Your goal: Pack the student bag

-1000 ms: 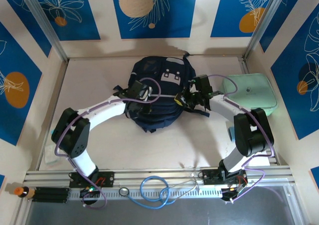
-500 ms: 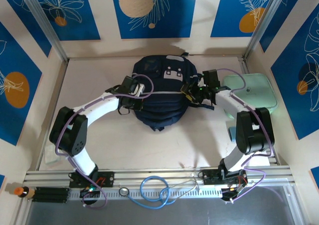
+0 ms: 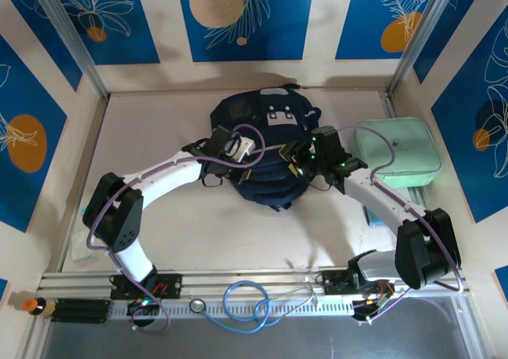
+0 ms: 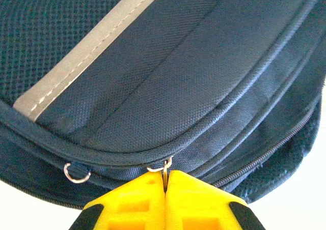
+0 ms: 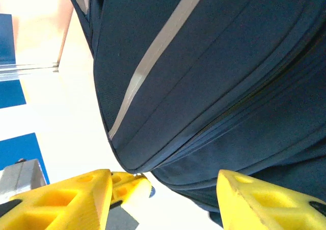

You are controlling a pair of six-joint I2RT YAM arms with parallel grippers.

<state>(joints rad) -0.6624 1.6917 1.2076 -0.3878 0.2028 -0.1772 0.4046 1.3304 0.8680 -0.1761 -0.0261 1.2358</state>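
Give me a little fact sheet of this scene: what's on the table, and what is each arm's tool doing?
bag: dark navy student bag, lying mid-table
beside it: mint-green case, on the right side near the wall
left tool: shut on a metal zipper pull at the bag's seam
right tool: open, one finger on each side of the bag's edge, gripping nothing
zips in view: look closed

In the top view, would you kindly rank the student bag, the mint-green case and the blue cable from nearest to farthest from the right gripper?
1. student bag, mid-table, right at the right gripper.
2. mint-green case, on the table's right side.
3. blue cable, coiled at the near edge.
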